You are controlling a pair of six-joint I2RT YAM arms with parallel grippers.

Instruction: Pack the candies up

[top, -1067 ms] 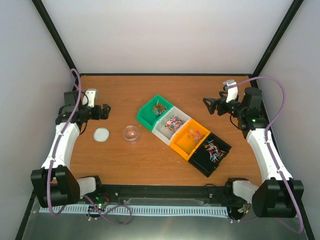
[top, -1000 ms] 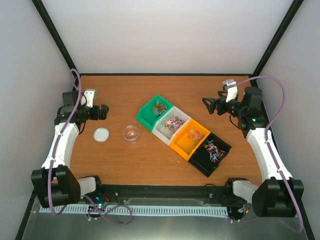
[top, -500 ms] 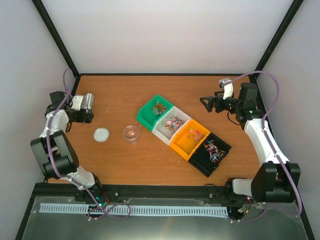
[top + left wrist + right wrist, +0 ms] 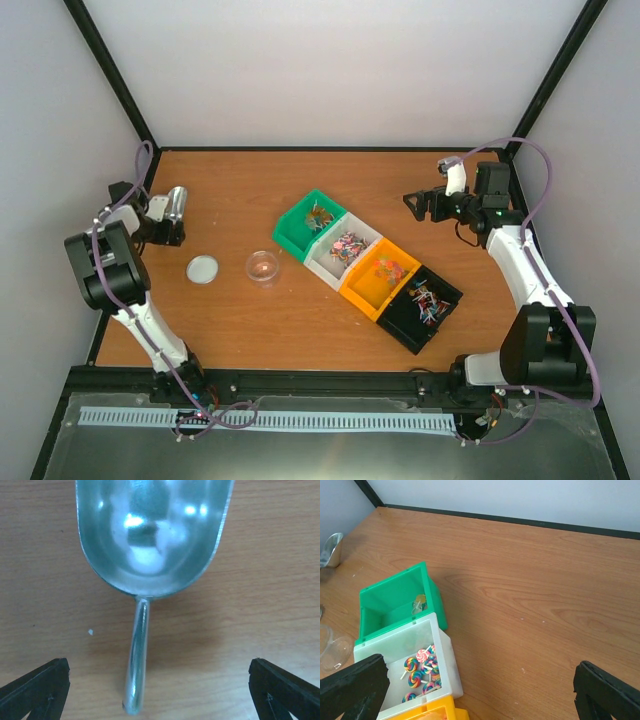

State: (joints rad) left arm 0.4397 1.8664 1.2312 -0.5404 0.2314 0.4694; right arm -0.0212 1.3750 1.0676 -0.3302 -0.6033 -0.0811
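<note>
Left arm has folded back to the far-left edge, and the left pincer [image 4: 159, 682] now hangs wide open over one metal scoop [image 4: 150, 535], gripping nothing; the scoop's handle points back at the wrist. Right arm has dipped slightly, with the right pincer [image 4: 480, 687] wide open and empty. Candies [image 4: 347, 247] sit in four bins, green [image 4: 298, 228], white [image 4: 325, 268], orange [image 4: 365, 290] and black [image 4: 405, 320], in a diagonal row mid-surface [image 4: 240, 180]. In the white bin they are swirl lollipops with sticks pointing all ways, too many and too small to count. One clear jar [image 4: 263, 266] and one lid [image 4: 202, 268] lie left of the bins.
</note>
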